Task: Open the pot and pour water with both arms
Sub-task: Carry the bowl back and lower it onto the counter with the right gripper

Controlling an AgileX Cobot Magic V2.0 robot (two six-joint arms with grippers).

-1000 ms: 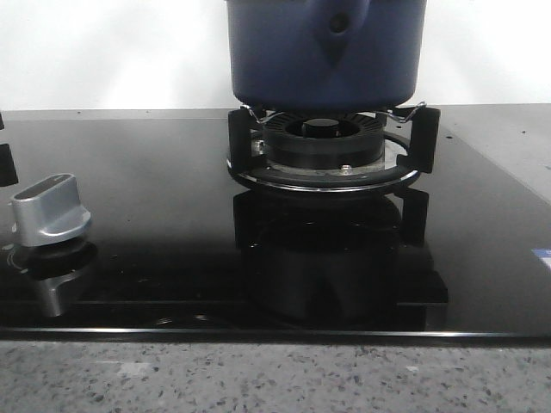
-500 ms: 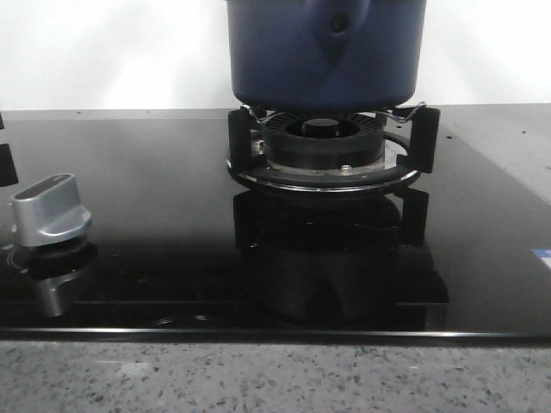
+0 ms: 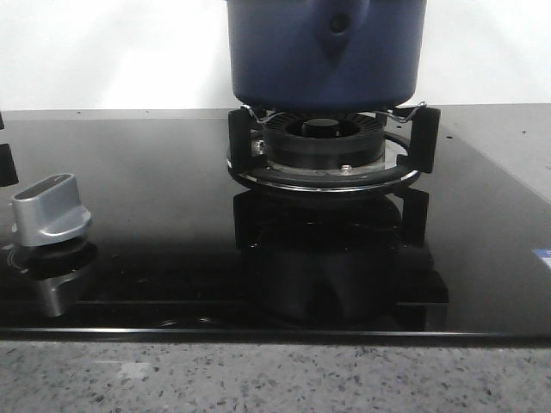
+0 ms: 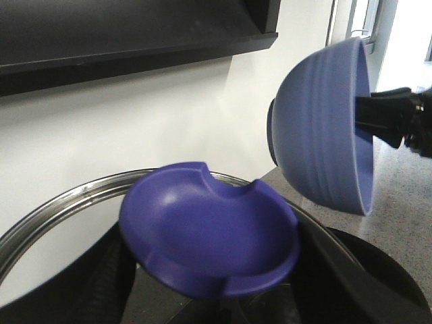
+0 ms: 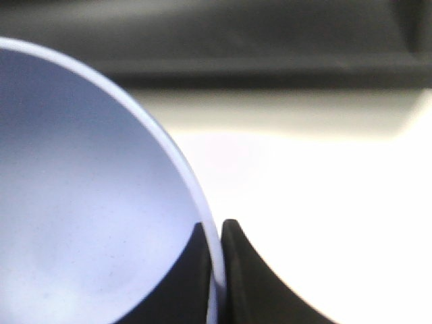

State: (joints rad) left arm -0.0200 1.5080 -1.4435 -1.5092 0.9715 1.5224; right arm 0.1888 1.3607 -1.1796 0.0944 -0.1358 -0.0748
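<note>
The dark blue pot stands on the gas burner at the back centre, with its top cut off by the front view. No gripper shows in that view. In the left wrist view my left gripper holds the pot lid by its dark blue knob. The lid's metal rim curves behind the knob. My right gripper is shut on the rim of a lighter blue bowl and holds it tipped on its side. In the right wrist view both fingers pinch the bowl's rim.
A silver stove knob sits at the front left of the glossy black cooktop. A speckled grey counter edge runs along the front. A white wall stands behind the stove, with a dark shelf on it.
</note>
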